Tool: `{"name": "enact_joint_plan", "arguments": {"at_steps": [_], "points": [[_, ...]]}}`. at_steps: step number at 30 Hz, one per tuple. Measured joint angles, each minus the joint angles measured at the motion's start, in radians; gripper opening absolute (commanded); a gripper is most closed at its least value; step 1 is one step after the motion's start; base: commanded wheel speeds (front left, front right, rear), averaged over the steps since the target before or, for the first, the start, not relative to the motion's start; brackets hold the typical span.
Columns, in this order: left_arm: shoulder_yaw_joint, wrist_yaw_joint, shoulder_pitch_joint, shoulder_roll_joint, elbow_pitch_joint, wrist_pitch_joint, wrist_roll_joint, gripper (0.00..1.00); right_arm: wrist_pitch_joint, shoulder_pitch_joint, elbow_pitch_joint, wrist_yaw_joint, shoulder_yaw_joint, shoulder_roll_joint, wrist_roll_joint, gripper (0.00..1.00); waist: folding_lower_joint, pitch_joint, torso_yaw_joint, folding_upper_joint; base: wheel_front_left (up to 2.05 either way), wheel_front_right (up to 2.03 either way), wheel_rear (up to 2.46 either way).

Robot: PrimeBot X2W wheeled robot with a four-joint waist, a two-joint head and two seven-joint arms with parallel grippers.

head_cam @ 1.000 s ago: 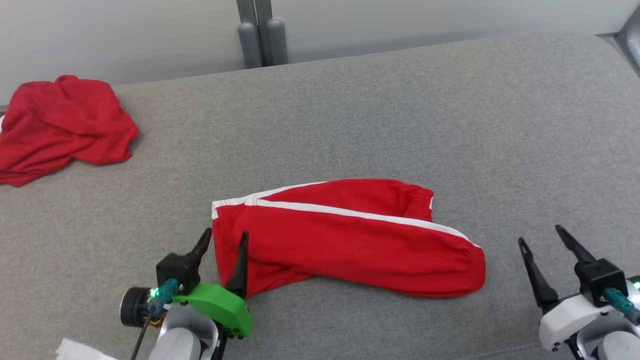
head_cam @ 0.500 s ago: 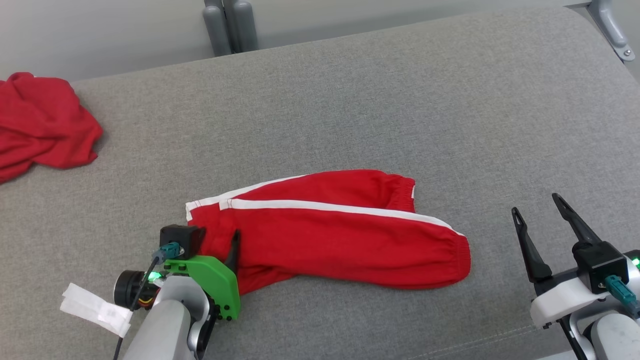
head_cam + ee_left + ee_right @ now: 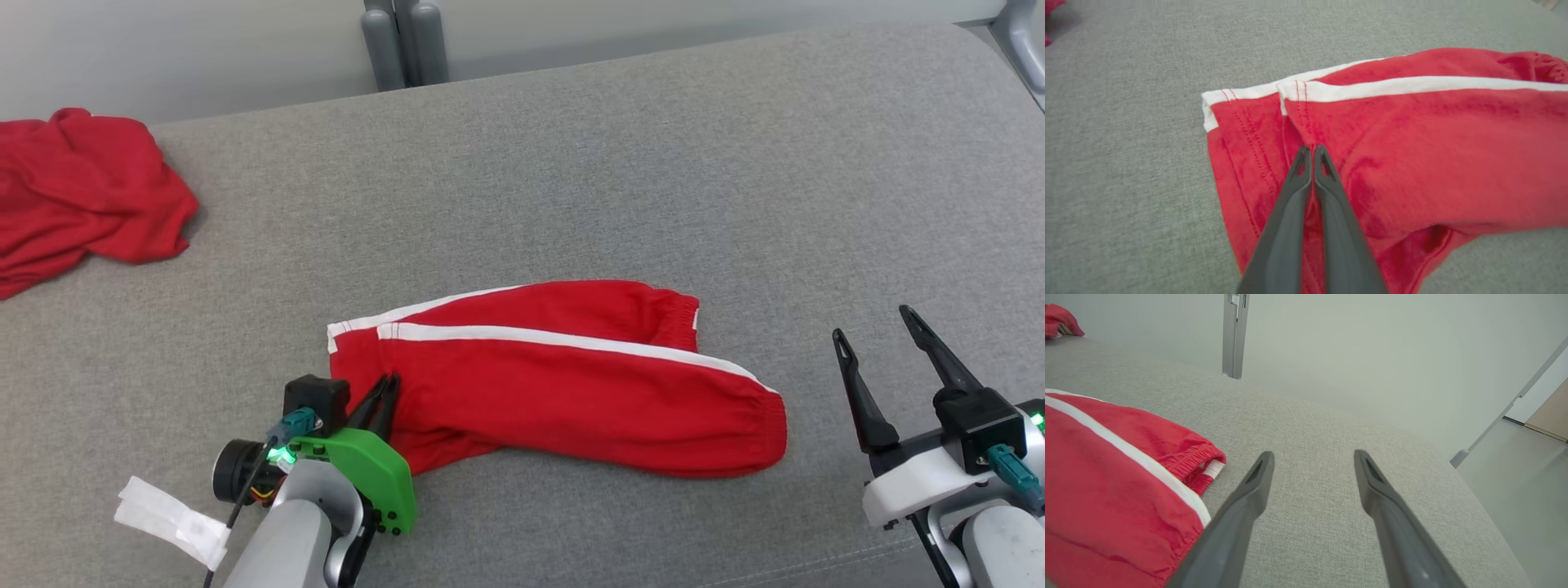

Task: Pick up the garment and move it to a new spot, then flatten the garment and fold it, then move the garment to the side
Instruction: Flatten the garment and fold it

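Folded red track pants with white side stripes are lying near the front edge of the grey fabric bench. The left gripper has its fingers pinched tight on the pants' left end. The right gripper has its fingers spread wide with nothing in them, just off the cuff end.

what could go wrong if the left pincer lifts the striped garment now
The left pincer pinches the striped garment near one end, perhaps only the top layer, so a lift could pull the layers apart. The right pincer is open and off the cloth, so the far end may drag.
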Motion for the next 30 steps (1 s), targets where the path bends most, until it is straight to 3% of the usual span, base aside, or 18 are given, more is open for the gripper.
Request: {"name": "enact_joint_plan", "arguments": {"at_steps": [9, 18, 30], "points": [[0.019, 0.018, 0.098, 0.013, -0.152, -0.092, -0.017, 0.00, 0.000, 0.011, -0.006, 0.000, -0.007, 0.003, -0.002, 1.00, 0.0000, -0.031, 0.041, 0.0000, 0.00, 0.00, 0.00], [0.031, 0.059, 0.300, 0.030, -0.331, -0.083, -0.060, 0.00, 0.000, 0.040, -0.005, 0.000, -0.058, 0.049, -0.006, 1.00, 0.0000, -0.060, 0.104, 0.0000, 0.00, 0.00, 0.00], [0.036, 0.068, 0.359, 0.012, -0.230, -0.077, -0.120, 0.00, 0.000, 0.051, -0.002, 0.000, -0.129, 0.166, -0.009, 1.00, 0.0000, -0.075, 0.117, 0.0000, 0.00, 0.00, 0.00]]}}
